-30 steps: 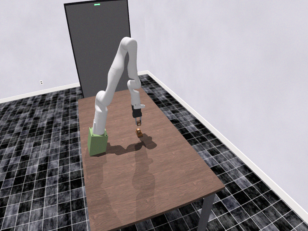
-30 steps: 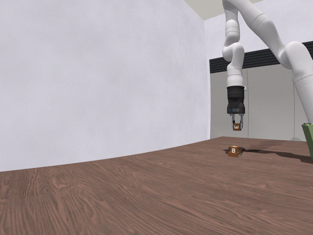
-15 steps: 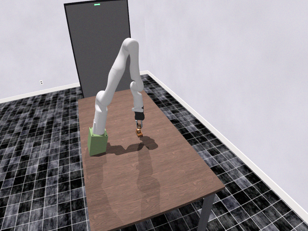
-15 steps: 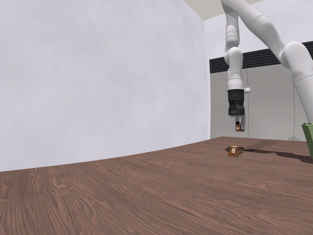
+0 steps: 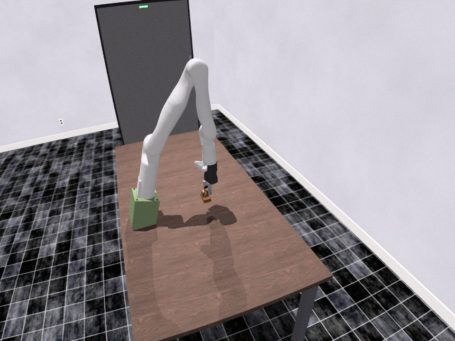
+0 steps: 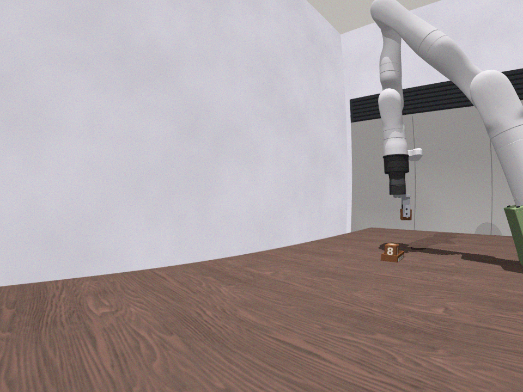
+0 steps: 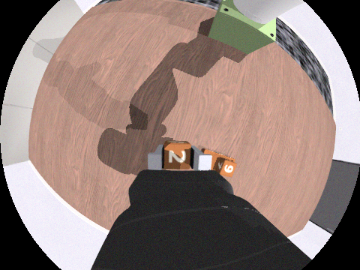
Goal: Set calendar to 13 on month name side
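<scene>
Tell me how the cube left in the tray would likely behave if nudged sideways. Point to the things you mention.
The cube in the tray (image 6: 391, 249) (image 7: 227, 168) would probably slide rather than roll, given its flat faces. It looks rigid, with crisp edges. Its squat shape suggests little tipping, though the low tray (image 6: 391, 257) might catch its foot.

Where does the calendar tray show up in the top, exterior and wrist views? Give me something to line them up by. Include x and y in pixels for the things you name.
Top: the tray (image 5: 206, 199) (image 6: 390, 257) (image 7: 214, 158) is slightly left of centre, below mid-height.
Exterior: right of centre, on the table below mid-height.
Wrist: right of centre, a little below mid-height.
Shared landmark: the green block (image 5: 143, 214) (image 6: 515, 230) (image 7: 240, 35) under the arm.
</scene>
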You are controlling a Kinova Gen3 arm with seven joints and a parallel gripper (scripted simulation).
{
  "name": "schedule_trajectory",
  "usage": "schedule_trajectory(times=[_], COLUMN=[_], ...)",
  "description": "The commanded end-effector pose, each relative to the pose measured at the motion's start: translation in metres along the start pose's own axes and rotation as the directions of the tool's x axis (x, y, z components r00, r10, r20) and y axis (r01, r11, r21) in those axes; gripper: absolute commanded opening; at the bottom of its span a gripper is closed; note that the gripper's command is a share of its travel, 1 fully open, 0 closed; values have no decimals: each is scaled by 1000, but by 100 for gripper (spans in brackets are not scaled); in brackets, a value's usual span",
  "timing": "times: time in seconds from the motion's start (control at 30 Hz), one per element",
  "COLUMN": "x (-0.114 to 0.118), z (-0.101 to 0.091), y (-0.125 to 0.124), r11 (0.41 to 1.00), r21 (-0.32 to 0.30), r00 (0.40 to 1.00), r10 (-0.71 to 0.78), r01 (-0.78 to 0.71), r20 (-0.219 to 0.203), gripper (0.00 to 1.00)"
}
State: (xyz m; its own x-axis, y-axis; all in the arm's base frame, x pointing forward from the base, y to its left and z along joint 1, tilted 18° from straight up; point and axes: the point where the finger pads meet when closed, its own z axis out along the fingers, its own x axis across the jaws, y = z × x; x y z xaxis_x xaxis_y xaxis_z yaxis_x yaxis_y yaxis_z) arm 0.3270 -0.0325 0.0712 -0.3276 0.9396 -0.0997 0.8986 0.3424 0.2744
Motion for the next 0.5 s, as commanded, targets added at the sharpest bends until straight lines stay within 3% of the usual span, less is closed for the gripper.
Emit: schedule_trajectory(times=[0.0,0.1,0.17,0.3,0.47], x=[-26,-34,-34,-47,-55], z=[1,1,1,1,0], y=[-9,-12,-12,-15,-16], r11=[985,956,956,886,827], r21=[0,-3,-3,-9,-14], r00=[985,955,955,886,827], r10=[172,294,294,463,562], r01=[-172,-294,-294,-463,-562], r20=[-18,-21,-21,-26,-32], gripper=[60,60,60,60,60])
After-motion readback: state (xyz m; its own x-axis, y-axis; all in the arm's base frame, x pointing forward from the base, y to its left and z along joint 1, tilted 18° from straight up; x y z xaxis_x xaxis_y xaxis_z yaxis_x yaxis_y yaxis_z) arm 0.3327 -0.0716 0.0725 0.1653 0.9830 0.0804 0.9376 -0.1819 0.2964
